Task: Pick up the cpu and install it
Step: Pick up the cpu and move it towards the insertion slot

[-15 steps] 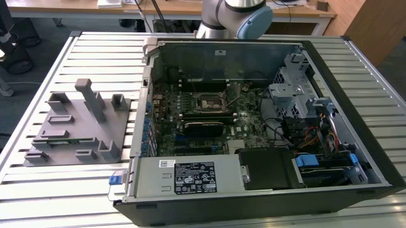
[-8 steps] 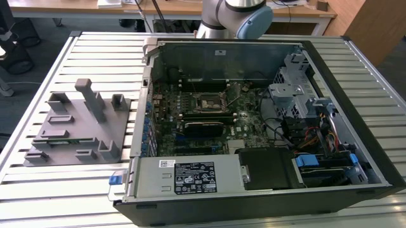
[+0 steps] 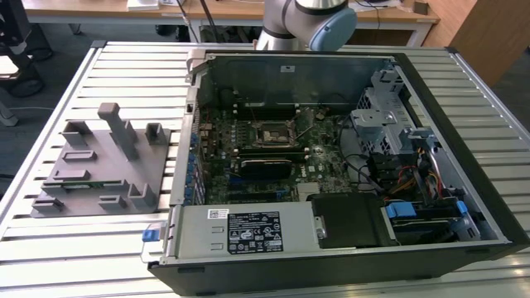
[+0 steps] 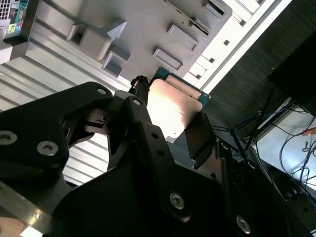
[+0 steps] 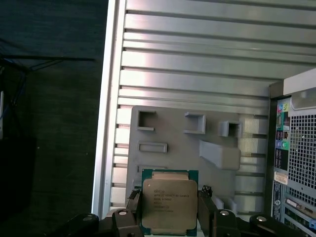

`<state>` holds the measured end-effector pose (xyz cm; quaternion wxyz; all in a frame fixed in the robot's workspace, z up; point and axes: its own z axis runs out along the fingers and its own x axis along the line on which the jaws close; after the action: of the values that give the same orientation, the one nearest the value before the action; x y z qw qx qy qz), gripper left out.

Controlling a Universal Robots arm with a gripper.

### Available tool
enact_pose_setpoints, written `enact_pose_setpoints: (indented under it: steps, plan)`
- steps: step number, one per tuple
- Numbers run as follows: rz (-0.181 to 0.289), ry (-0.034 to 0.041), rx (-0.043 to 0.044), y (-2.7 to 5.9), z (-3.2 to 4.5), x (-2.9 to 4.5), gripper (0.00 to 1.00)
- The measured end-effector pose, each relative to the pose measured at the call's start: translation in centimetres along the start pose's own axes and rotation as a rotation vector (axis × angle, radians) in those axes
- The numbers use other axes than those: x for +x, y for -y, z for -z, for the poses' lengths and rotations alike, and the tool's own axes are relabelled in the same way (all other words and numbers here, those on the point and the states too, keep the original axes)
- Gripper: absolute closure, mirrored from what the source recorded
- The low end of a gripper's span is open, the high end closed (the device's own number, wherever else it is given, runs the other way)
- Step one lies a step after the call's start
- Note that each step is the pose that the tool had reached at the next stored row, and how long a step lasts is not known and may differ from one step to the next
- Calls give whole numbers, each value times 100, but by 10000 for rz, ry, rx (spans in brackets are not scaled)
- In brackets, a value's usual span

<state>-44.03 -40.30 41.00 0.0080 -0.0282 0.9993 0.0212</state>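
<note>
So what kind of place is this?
Probably a robotics lab or test bench for computer assembly: an open computer case lies on a slatted metal table beside a grey parts tray, with a robot arm whose end effector grips a processor chip.

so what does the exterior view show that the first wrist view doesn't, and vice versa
Exterior view adds: the arm, plus the motherboard and its socket inside the open case. First wrist view adds: the cpu clamped in the hand. Both share: the grey tray, the slatted table, the case's outside.
</note>
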Motion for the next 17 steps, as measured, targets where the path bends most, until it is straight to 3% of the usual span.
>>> enact_pose_setpoints:
  steps: [17]
  plan:
    - [0,-1,0,8,-45,-146,46]
